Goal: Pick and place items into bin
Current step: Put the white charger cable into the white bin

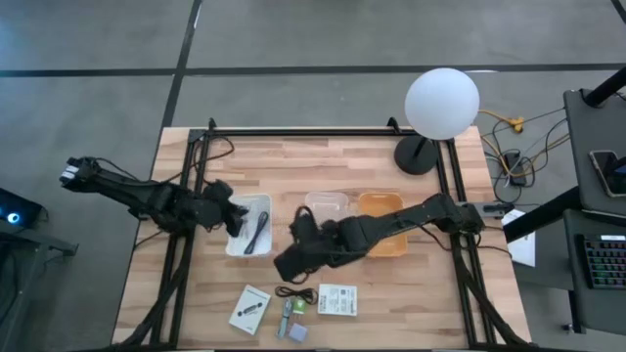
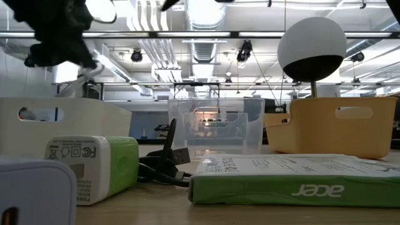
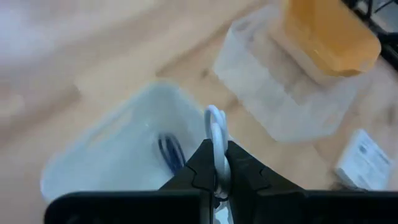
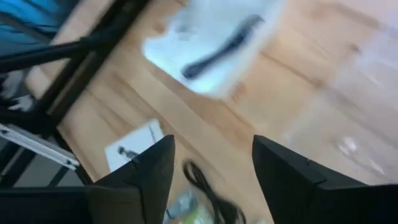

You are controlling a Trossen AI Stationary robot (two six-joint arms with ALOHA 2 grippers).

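My left gripper [image 1: 235, 217] is over the white bin [image 1: 246, 242] and is shut on a thin white piece [image 3: 214, 127]. A dark looped object [image 1: 258, 233] lies in that bin and also shows in the left wrist view [image 3: 169, 149]. My right gripper [image 1: 290, 260] is open and empty above the coiled black cable [image 1: 296, 291], its fingers wide apart in the right wrist view [image 4: 211, 180]. A white card [image 1: 249, 308], a green-and-white piece [image 1: 293, 307], a grey-blue cube [image 1: 296, 332] and a white printed packet [image 1: 337, 299] lie on the table near its front edge. My left gripper pinches the thin white piece at its lower end [image 3: 216, 163] between its two fingers. The rounded free end [image 3: 213, 115] sticks out past the fingertips. The piece is lifted clear, above the white bin.
A clear bin [image 1: 328, 205] and an orange bin [image 1: 383, 227] stand side by side right of the white bin. A lamp with a white globe [image 1: 442, 101] stands at the far right. A black frame [image 1: 293, 132] runs around the table's sides.
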